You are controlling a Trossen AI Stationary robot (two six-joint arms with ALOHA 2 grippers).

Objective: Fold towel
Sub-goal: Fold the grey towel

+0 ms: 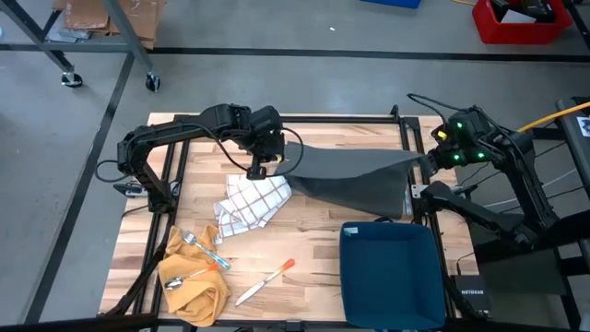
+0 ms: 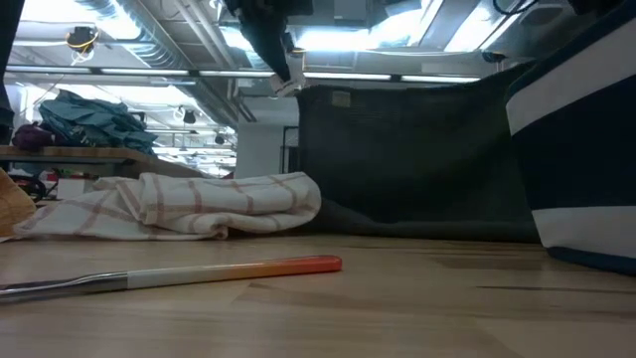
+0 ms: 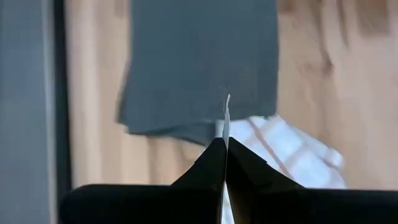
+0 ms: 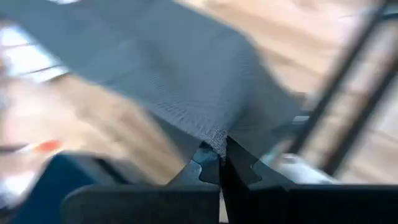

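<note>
Towel: a dark grey cloth towel (image 1: 355, 175) hangs stretched above the light wooden slatted surface (image 1: 313, 231), its lower edge trailing on the surface.
Left gripper (image 1: 277, 157): jaws clamped on one upper corner.
Right gripper (image 1: 426, 164): jaws clamped on the opposite corner.
Progress: lifted and spread; no fold appears made yet.
Nearby: a crumpled white checked cloth (image 1: 251, 203), untouched.

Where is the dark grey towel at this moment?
In the high view, the dark grey towel hangs stretched between the left hand and the right hand, behind the blue bin and right of the checked cloth.
</note>
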